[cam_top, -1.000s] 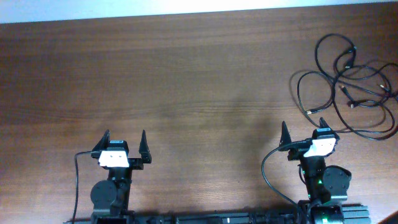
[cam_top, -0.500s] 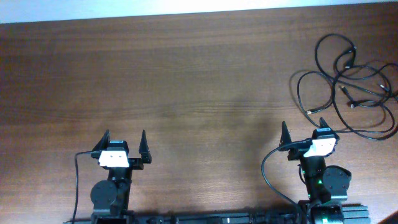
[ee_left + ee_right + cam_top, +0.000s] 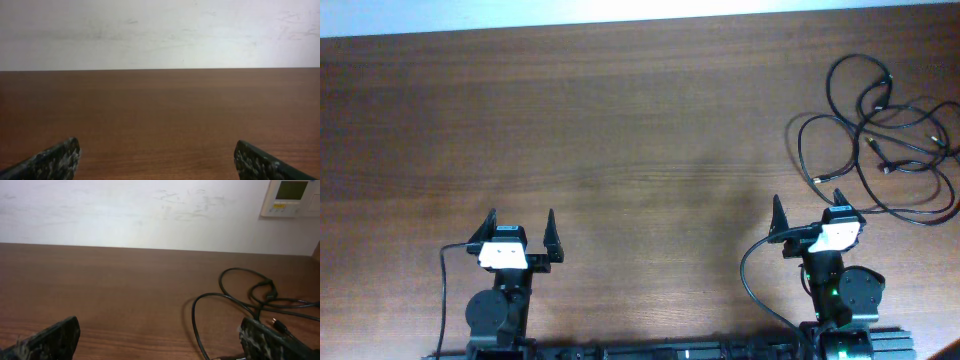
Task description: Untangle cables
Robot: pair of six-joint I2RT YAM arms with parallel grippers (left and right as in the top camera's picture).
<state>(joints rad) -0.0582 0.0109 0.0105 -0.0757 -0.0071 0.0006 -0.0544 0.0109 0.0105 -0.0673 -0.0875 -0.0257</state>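
1. We see a bare brown wooden counter (image 3: pixel 620 120) running back to a pale wall, with a small wall panel (image 3: pixel 292 197) in the right wrist view.
2. The cables (image 3: pixel 880 140) lie in a loose tangle at the counter's far right, ungripped.
3. The left arm (image 3: pixel 503 255) sits at the near edge, well apart from them, its jaws spread wide.
4. The right arm (image 3: pixel 835 238) sits just short of the nearest loops, its jaws likewise spread and holding nothing.
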